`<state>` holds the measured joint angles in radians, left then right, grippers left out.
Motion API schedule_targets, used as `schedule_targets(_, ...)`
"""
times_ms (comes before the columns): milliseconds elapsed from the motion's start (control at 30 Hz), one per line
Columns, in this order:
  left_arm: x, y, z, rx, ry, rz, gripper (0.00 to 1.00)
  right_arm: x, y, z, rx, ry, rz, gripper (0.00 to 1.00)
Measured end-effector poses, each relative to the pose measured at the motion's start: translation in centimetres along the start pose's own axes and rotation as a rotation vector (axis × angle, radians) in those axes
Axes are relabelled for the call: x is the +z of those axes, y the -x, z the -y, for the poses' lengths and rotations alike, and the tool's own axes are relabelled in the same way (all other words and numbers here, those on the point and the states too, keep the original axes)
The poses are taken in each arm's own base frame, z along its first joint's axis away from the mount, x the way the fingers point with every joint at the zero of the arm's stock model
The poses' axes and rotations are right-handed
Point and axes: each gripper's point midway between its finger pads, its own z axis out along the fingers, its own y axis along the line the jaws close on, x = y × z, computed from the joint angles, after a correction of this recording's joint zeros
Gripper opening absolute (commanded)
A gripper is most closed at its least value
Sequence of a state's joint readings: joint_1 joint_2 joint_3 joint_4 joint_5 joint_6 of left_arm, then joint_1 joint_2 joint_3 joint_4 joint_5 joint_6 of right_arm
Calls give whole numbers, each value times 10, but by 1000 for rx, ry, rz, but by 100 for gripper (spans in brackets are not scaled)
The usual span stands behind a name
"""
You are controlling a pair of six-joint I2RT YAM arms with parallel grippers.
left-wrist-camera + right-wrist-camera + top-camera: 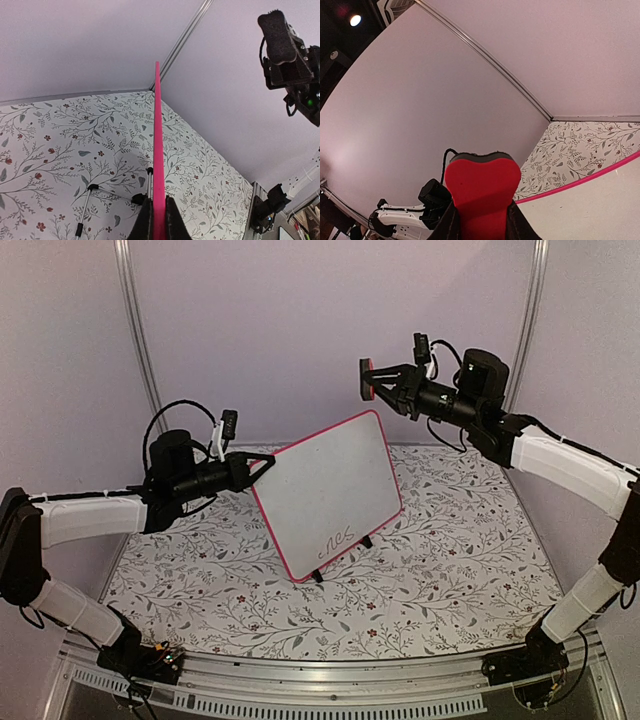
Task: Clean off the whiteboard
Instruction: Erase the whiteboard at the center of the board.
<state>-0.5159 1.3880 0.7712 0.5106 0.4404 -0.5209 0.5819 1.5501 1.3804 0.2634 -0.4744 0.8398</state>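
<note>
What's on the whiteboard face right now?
Dark handwriting near the lower edge of the whiteboard; the rest of the face looks blank. The red eraser in the right gripper is off it. The back is hidden.

Overhead cam looks down from high behind at the whole table [450,540]; both wrist cams sit close, sharing the whiteboard [158,150] edge.

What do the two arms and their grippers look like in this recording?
The left arm and right arm have white shell links joined by black joints and motor housings. Black cables loop above each wrist. The left gripper and right gripper are black, with two narrow fingers each. Small white markings show on the right arm's black housings.
</note>
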Motion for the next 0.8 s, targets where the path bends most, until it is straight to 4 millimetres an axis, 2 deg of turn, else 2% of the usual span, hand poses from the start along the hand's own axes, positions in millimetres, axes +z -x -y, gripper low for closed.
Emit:
schedule_targets(433, 0, 0, 0, 0, 0, 0, 0, -5, -10, 28, -13, -77, -19, 26)
schedule_targets(800, 0, 0, 0, 0, 0, 0, 0, -15, -5, 33, -77, -133, -4, 27)
